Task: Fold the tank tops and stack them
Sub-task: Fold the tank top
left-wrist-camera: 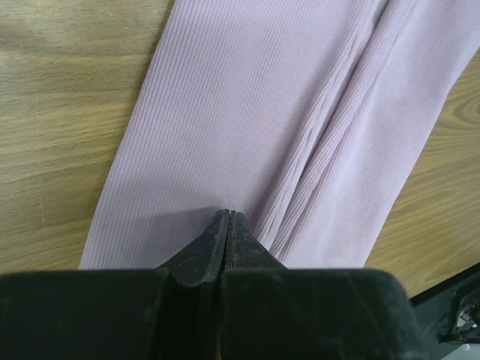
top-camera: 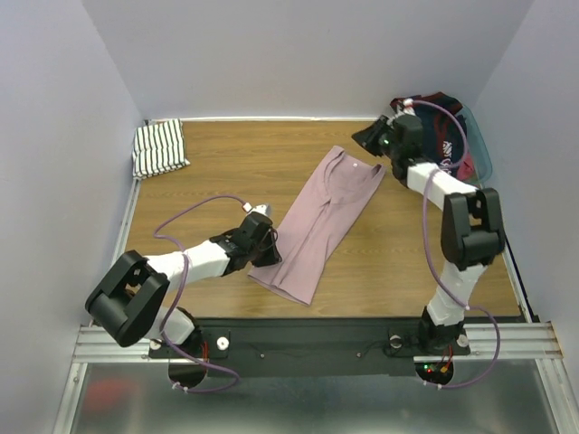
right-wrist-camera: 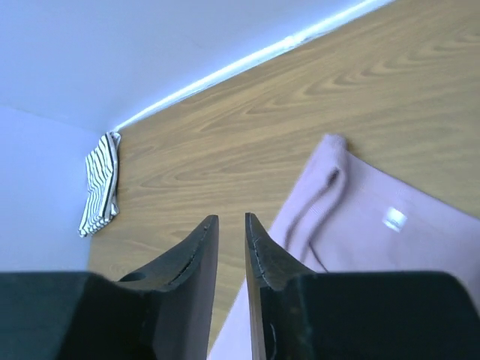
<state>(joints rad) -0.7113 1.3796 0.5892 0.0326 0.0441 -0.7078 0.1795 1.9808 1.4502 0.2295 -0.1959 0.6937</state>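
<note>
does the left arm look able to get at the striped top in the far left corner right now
Probably yes: nothing stands between the left pincer and the striped top. But the pincer seems shut on the pink top, so it would have to let go first.

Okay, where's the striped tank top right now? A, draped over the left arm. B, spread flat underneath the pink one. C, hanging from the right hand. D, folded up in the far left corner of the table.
D: the striped tank top lies folded in the far left corner of the table, well apart from the pink tank top.
</note>
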